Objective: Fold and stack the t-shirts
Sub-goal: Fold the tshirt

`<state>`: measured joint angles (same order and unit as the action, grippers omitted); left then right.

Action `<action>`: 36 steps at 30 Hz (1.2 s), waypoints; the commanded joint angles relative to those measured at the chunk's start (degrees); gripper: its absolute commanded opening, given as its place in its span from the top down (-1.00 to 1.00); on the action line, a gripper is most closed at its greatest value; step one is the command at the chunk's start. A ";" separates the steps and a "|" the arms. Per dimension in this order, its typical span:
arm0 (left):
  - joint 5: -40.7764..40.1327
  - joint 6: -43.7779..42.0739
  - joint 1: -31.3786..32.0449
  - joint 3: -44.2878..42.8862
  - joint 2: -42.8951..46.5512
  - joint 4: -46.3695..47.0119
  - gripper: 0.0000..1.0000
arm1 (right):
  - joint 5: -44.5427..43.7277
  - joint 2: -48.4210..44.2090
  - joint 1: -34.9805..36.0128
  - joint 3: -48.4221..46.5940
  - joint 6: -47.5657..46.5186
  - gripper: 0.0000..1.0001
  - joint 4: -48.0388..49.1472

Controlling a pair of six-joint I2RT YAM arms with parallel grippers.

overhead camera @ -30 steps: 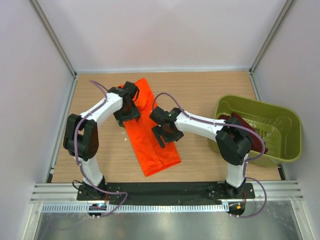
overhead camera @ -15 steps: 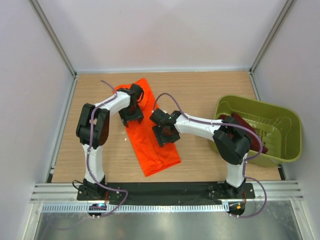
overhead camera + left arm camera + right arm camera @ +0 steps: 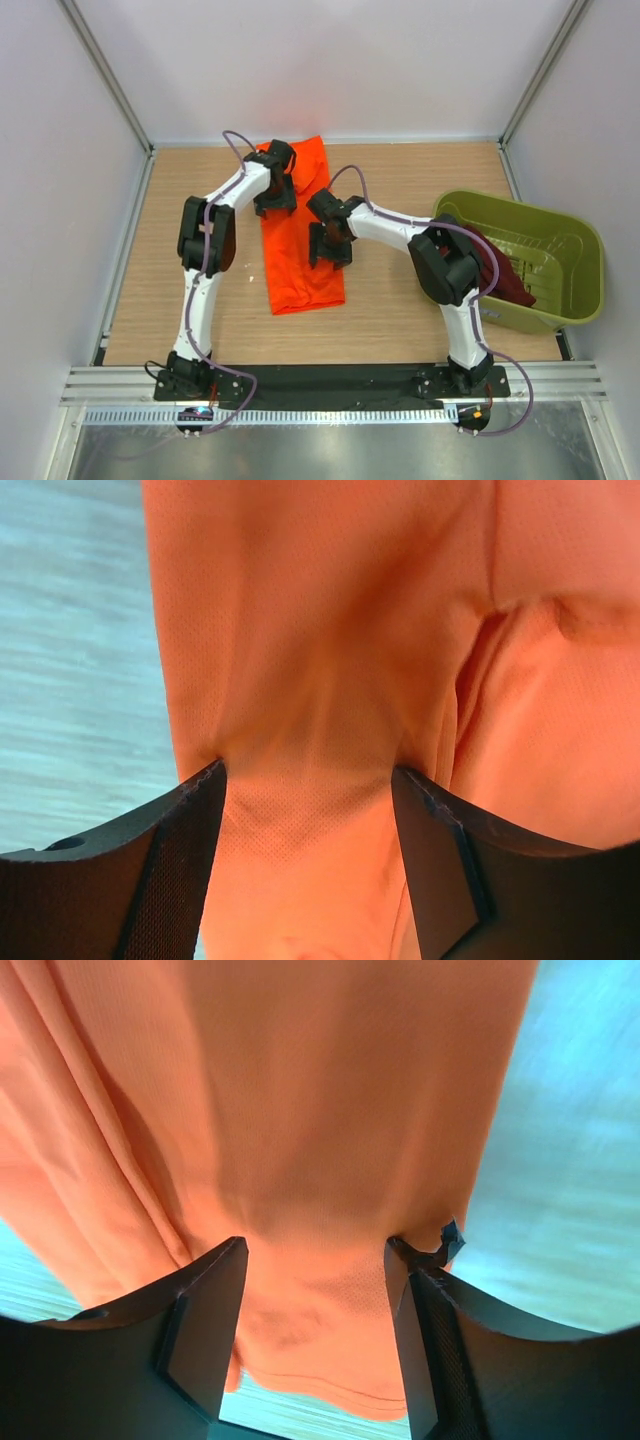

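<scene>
So the orange t-shirt (image 3: 300, 270) is lying on the wooden table (image 3: 160, 250) as a long narrow strip, running from near the back wall down toward the arms, roughly in the middle between them. The left gripper (image 3: 277, 195) is at the far end of that strip. In its wrist cam (image 3: 310, 780) there's a fat bunch of orange cloth sitting between the two dark fingers (image 3: 170, 880), with creases pulling in toward the tips, but it's not closed on the shirt yet, with the jaws still quite wide. The right gripper (image 3: 330, 250) is about halfway down the strip on its right edge. Same deal in its wrist cam (image 3: 315, 1250): orange cloth fills the gap between the fingers (image 3: 200, 1330) and it's open over the cloth, with the hem hanging just past them. Over on the right of the table is the olive-green tub (image 3: 565, 245), well apart from the orange one. The maroon t-shirt (image 3: 500, 280) is crumpled in its left end and spilling up over the wall there, partly hidden behind the right arm's elbow.
</scene>
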<state>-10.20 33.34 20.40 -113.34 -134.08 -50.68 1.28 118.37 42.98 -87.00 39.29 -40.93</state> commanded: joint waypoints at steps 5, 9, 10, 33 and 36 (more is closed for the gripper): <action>3.96 -7.15 -1.51 2.85 13.10 2.25 -0.43 | 4.87 -0.85 -1.76 -5.11 -3.86 -0.46 -2.31; 5.62 -8.64 -1.51 7.33 22.70 0.41 -0.47 | 5.66 -6.56 -2.64 -2.30 -9.05 -0.61 -5.04; 6.67 -8.65 -1.42 8.56 24.38 -0.56 -0.47 | 5.93 -7.79 -2.90 -0.12 -9.66 -0.65 -5.21; 34.45 14.90 -4.14 70.53 53.75 25.01 -0.43 | 28.78 -18.97 -13.80 31.63 -8.26 -0.36 15.79; 34.46 17.01 -4.06 73.34 52.52 25.71 -0.43 | 28.95 -16.77 -13.80 31.45 -8.18 -0.34 15.61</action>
<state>21.89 46.52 16.58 -41.98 -80.36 -28.95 29.32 100.05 29.43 -55.53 30.46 -28.32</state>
